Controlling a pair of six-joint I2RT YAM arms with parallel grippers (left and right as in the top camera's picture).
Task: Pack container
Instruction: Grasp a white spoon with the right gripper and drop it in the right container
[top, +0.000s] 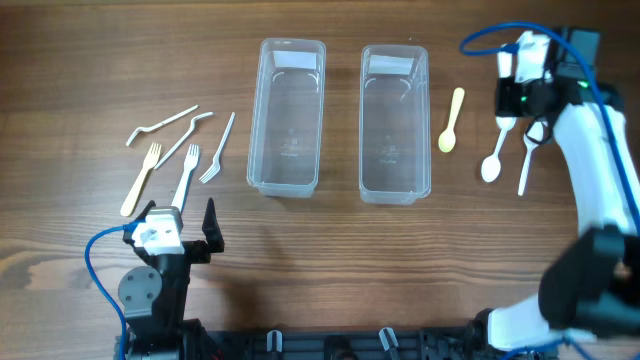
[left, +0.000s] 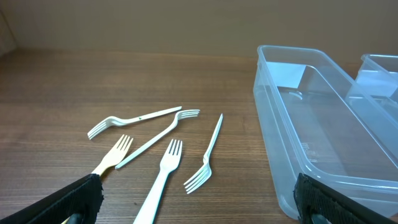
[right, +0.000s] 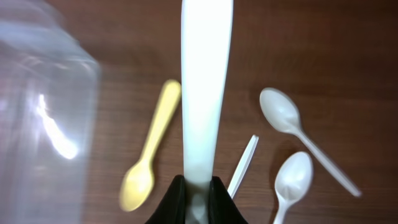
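Right wrist view: right gripper (right: 198, 185) was clamped on a white handle (right: 205, 93). The handle's far end ran off the top edge, so spoon or fork could not be told. The fingers were cut off by the bottom edge. From overhead the arm covered part of the spoon group, and the held piece could not be picked out there.

Left gripper (top: 178, 218) stood wide open and empty, raised at the near left. Only its black pads showed in its own camera, at the bottom corners.

Two containers sat mid-table: left container (top: 287, 115) and right container (top: 395, 120). Both were clear thin plastic, rectangular with rounded corners, glossy, open side up and empty. They lay side by side, apart, with long axes parallel and running from the near edge to the far edge.

The held handle was smooth and flat, narrowing toward the fingers. Its long axis ran roughly along the containers' axis. Yellow spoon (right: 149, 155) lay just left of it, bowl toward the near side. White spoons (right: 292, 177) and a thin white stick (right: 244, 163) lay to its right.

Forks (left: 165, 180), pale plastic and some of them bent, were scattered left of the left container on the wood-grain table (top: 330, 260).
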